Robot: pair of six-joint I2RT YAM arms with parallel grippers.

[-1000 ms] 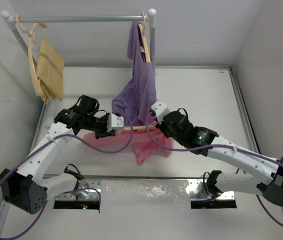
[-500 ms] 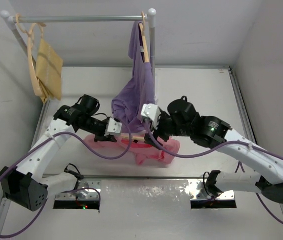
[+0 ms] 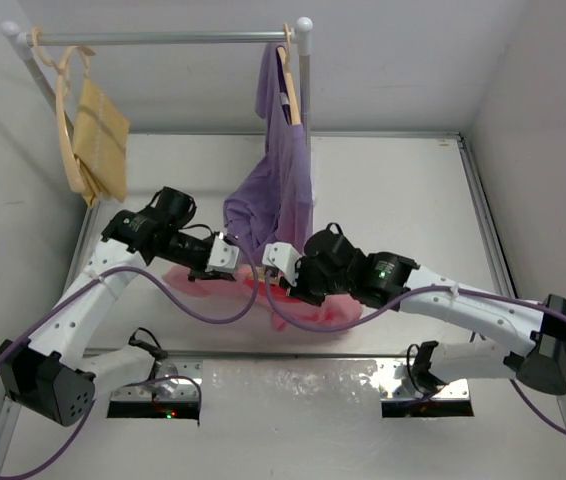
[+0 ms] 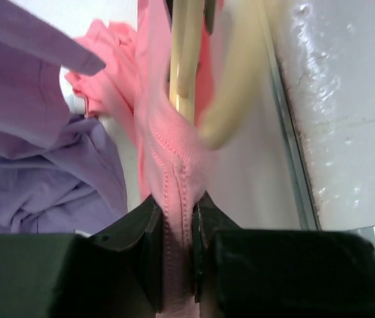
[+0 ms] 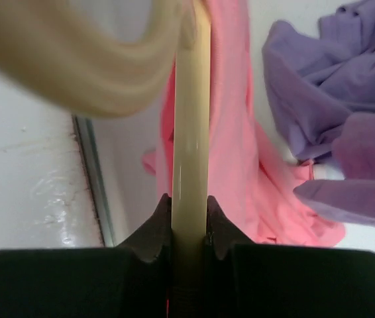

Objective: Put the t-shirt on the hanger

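Threading seems partway: t-shirt (image 4: 167,142) is pinched by L gripper (image 4: 176,213), hanger (image 5: 191,119) clamped by R gripper (image 5: 189,213); shoulders not yet seated.

The right gripper (image 5: 189,207) clamps the hanger (image 5: 191,119) bar beside the t-shirt (image 5: 232,132).

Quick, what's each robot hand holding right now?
Left gripper: shut on the t-shirt.
Right gripper: shut on the hanger.

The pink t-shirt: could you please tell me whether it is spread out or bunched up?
Bunched up: the t-shirt lies crumpled on the table, one seam pinched in the left tool, the right tool gripping the hanger.
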